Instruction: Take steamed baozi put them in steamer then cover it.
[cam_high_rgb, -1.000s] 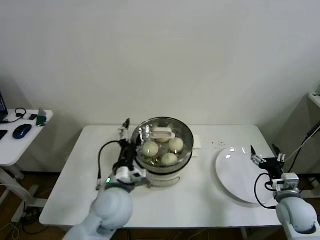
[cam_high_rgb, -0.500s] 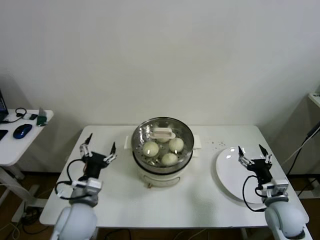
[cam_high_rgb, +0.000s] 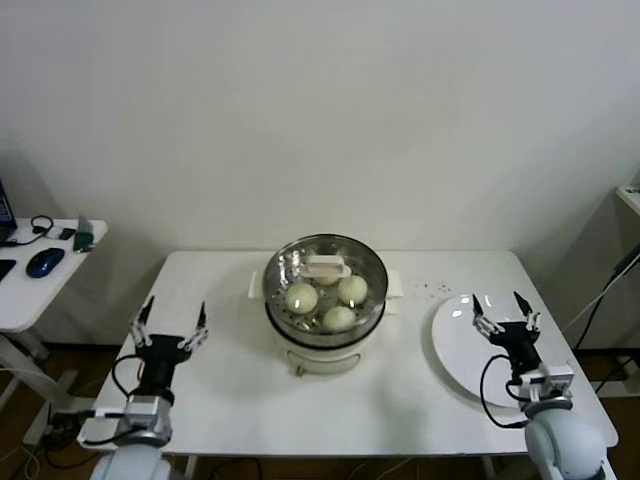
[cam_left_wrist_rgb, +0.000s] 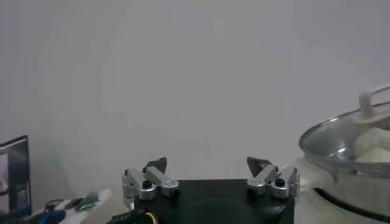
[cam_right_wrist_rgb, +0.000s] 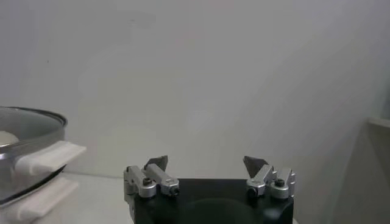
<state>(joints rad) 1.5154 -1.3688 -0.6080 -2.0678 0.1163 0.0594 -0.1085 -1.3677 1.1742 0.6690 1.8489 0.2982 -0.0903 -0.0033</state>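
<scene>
The steel steamer (cam_high_rgb: 322, 340) stands mid-table on its white base, and the glass cover (cam_high_rgb: 352, 262) with its white bar handle (cam_high_rgb: 325, 266) rests on it. Four baozi (cam_high_rgb: 301, 296) show through the glass. My left gripper (cam_high_rgb: 172, 322) is open and holds nothing, above the table's front left, well apart from the steamer. My right gripper (cam_high_rgb: 498, 308) is open and holds nothing, over the white plate (cam_high_rgb: 458, 352) at the right. The left wrist view shows the left gripper (cam_left_wrist_rgb: 208, 164) with the cover (cam_left_wrist_rgb: 341, 143) beside it. The right wrist view shows the right gripper (cam_right_wrist_rgb: 206, 162) and the steamer (cam_right_wrist_rgb: 24, 159) off to one side.
The flat white plate has nothing on it and sits toward the table's right side. Dark specks (cam_high_rgb: 436, 289) lie behind it. A small side table (cam_high_rgb: 30, 290) with a blue mouse (cam_high_rgb: 44, 262) stands off the left end. A wall runs close behind the table.
My left arm has pulled away from the steamer's left side and come back to the table's front left. My right gripper has shifted slightly left over the plate. The cover and baozi have not moved.
</scene>
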